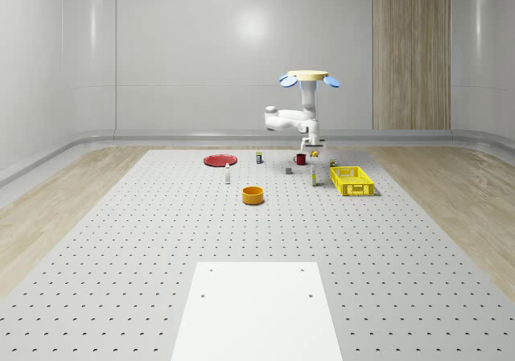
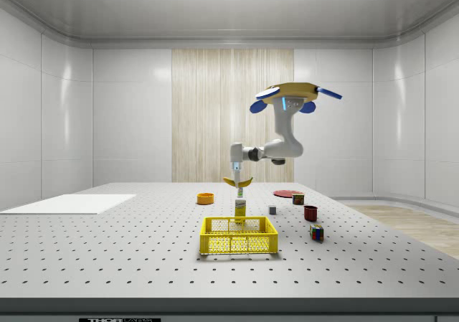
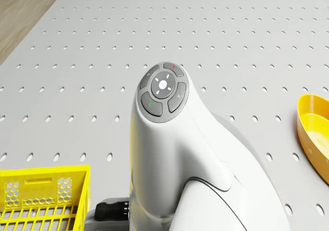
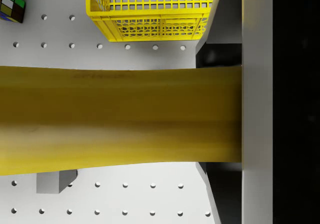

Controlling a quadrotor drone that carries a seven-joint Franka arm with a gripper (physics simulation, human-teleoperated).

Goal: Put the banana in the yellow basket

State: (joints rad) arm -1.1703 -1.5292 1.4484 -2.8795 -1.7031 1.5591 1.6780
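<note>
The banana (image 2: 238, 183) hangs in the air, held across its middle by my gripper (image 2: 236, 175), which is shut on it. In the wrist view the banana (image 4: 120, 119) stretches across the picture up against one grey finger (image 4: 257, 104). The yellow basket (image 2: 239, 234) stands on the perforated table below and nearer the side camera than the banana. Its wall (image 4: 155, 27) also appears in the wrist view, beyond the banana. The drone (image 1: 308, 77) hovers high over the table's back part, with the gripper (image 1: 309, 144) hanging near the red mug (image 1: 300, 159), left of and behind the basket (image 1: 352, 181).
Around the basket stand a yellow bottle (image 2: 240, 208), a grey cube (image 2: 272, 209), a Rubik's cube (image 2: 316, 232), a red mug (image 2: 310, 212) and a can (image 2: 297, 199). An orange bowl (image 1: 253, 194), a red plate (image 1: 219, 160) and a small bottle (image 1: 228, 176) lie further left. A white panel (image 1: 257, 309) covers the front.
</note>
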